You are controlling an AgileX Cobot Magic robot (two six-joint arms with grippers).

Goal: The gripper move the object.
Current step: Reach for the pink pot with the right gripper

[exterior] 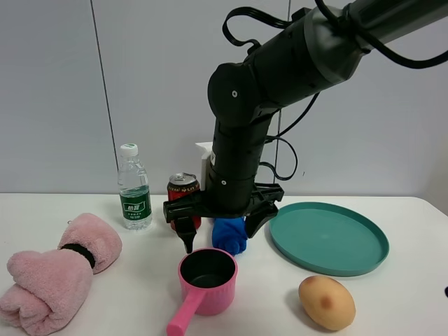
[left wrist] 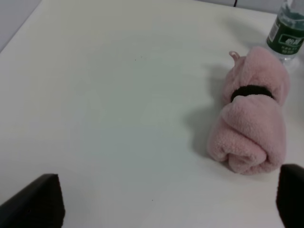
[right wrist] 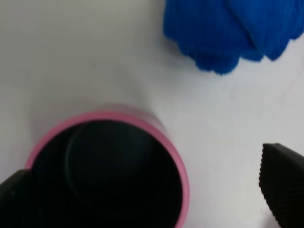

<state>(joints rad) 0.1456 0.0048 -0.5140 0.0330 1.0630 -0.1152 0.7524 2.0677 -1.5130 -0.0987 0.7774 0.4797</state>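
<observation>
While the end effector gapes, saucepan stands unheld.

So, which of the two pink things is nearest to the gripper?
The pink toy saucepan, just below the open right gripper; the rolled pink towel lies well away from it.

The right arm's thick matte-black tube is built of rounded cylindrical segments, with one small pale screw on the joint housing. Glossy black cables loop at its twelve o'clock, and another hangs at its three o'clock. A white block sits at the wrist's nine o'clock. The black two-fingered gripper has tapered fingers with narrow tips. The left gripper shows plain, dark, squared fingers.
</observation>
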